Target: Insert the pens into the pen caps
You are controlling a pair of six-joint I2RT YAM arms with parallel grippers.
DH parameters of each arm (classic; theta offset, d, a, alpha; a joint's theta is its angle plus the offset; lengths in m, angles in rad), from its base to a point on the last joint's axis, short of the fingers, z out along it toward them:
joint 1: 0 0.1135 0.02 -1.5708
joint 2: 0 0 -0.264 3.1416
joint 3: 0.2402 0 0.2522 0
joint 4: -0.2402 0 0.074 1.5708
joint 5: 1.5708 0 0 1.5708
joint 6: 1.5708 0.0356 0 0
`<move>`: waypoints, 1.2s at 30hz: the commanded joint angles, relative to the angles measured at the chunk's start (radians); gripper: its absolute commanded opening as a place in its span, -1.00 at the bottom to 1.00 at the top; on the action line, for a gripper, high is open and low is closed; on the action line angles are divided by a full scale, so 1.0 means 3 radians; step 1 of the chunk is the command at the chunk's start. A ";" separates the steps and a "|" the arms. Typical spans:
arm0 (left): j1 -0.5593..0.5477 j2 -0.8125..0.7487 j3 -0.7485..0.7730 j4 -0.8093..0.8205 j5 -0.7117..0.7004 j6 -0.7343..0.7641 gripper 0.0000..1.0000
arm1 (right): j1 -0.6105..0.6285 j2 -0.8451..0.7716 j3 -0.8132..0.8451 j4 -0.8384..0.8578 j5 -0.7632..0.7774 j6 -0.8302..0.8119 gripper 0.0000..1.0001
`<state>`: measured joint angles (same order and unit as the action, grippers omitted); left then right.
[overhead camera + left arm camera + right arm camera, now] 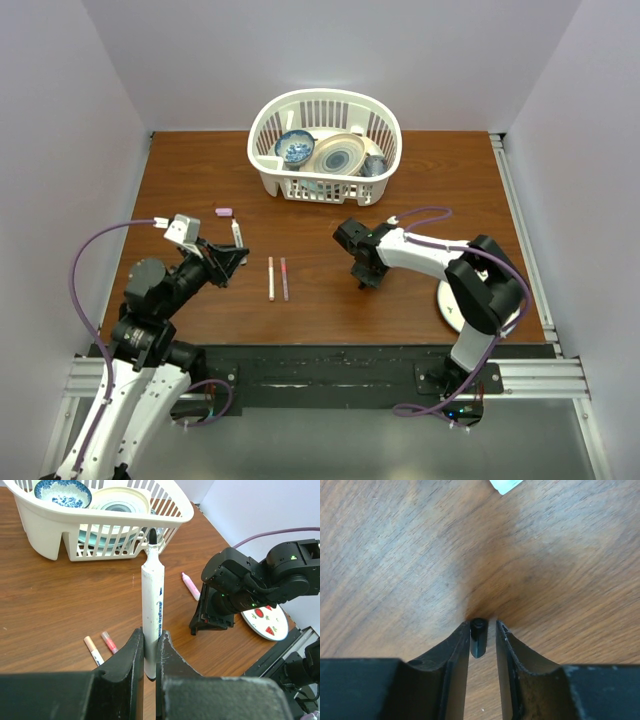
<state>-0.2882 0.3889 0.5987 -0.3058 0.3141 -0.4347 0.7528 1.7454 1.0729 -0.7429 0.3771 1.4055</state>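
My left gripper [150, 640] [232, 256] is shut on a white pen [152, 595] [237, 234], whose bare black tip points away from the jaws. My right gripper [483, 630] [366, 282] reaches down to the table at its middle, open around a small black pen cap [479, 637]. The cap lies against the left finger, with a gap to the right finger. On the wood between the arms lie a white pen [271, 279] [94, 651] and a dark pink pen [285, 279] [109, 642]. A pink highlighter [190, 586] lies near the right gripper.
A white basket [266, 132] [50, 517] holding bowls and plates stands at the back centre. A short pink piece [223, 212] lies on the table's left. Under the right arm, a white plate [265, 622] sits near the front right edge.
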 commanded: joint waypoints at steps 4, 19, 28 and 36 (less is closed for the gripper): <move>-0.0001 -0.0013 0.0085 0.0073 -0.0050 -0.0024 -1.00 | 0.0027 0.0098 -0.0135 0.0150 0.0164 0.0060 -0.72; -0.0001 -0.0008 0.0085 0.0043 -0.0137 -0.0044 -1.00 | 0.0042 -0.0224 -0.0647 0.1382 0.0078 -0.1207 -1.00; -0.0021 0.0263 0.0070 0.0083 0.0042 -0.0034 -1.00 | 0.0037 -0.0424 -0.0560 0.1633 -0.0295 -0.2026 -1.00; -0.0067 0.0630 -0.0007 0.0191 0.0312 -0.0162 -1.00 | 0.0037 -0.0510 -0.0391 0.1566 -0.0240 -0.2261 -1.00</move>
<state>-0.2993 0.5278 0.5972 -0.3016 0.3397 -0.4595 0.7654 1.6451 0.9100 -0.3046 0.2943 0.7876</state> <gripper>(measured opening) 0.101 0.164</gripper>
